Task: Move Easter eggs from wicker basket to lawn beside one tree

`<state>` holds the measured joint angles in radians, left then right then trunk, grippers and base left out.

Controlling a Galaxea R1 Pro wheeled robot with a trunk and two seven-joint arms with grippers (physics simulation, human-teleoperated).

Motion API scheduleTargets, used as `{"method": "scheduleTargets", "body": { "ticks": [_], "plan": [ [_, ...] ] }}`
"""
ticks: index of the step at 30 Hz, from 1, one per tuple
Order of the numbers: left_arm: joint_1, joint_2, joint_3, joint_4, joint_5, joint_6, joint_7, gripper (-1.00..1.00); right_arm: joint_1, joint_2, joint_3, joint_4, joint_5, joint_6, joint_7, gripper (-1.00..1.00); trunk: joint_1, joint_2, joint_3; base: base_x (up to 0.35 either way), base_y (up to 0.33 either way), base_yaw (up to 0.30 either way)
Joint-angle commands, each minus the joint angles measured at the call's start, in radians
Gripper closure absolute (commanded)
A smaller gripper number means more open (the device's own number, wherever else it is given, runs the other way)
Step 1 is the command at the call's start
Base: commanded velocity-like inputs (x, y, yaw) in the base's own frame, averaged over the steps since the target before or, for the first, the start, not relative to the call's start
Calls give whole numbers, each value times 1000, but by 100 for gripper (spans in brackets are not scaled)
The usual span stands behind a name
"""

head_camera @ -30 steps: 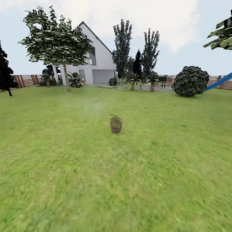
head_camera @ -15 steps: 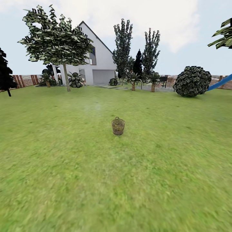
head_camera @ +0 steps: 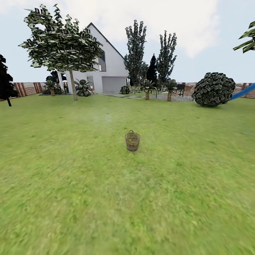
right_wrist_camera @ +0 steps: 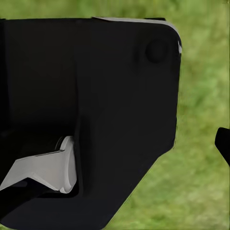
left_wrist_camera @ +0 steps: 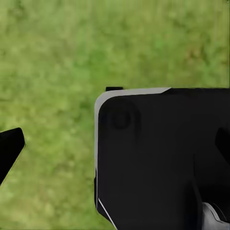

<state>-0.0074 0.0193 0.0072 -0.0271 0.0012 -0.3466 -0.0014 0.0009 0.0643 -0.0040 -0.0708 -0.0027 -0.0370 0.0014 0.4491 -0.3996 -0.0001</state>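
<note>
The wicker basket stands upright on the lawn, some way ahead near the middle of the head view. It is too small and far off to show the eggs inside. A tree with a pale leaning trunk and blocky green canopy rises at the back left, in front of the white house. In the left wrist view, my left gripper hangs over grass beside my dark body, one black fingertip far off to one side. My right gripper looks the same, with its fingertip at the frame's edge. Both look open and hold nothing.
A near-black tree stands at the far left by the slatted fence. Slim columnar trees and small palms line the back. A round bush and a blue slide sit at the back right.
The whole head view has shifted: the camera has moved nearer, so the basket sits slightly lower, more to the right and larger. Nothing on the lawn has moved.
</note>
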Motion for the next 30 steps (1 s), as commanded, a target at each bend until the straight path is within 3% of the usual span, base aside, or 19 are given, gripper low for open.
{"method": "scheduleTargets", "body": {
  "ticks": [1, 30],
  "plan": [
    [0, 0, 1, 1, 0, -3, 0, -100, 0, 0, -1, 0, 0, -3, 0, -100, 1, 0, 0, 317, 169, 0],
    [0, 1, 1, 1, 0, -3, 0, -100, 1, 0, -1, 1, 0, -3, 0, -100, 1, 0, 0, 290, 201, 0]
  ]
}}
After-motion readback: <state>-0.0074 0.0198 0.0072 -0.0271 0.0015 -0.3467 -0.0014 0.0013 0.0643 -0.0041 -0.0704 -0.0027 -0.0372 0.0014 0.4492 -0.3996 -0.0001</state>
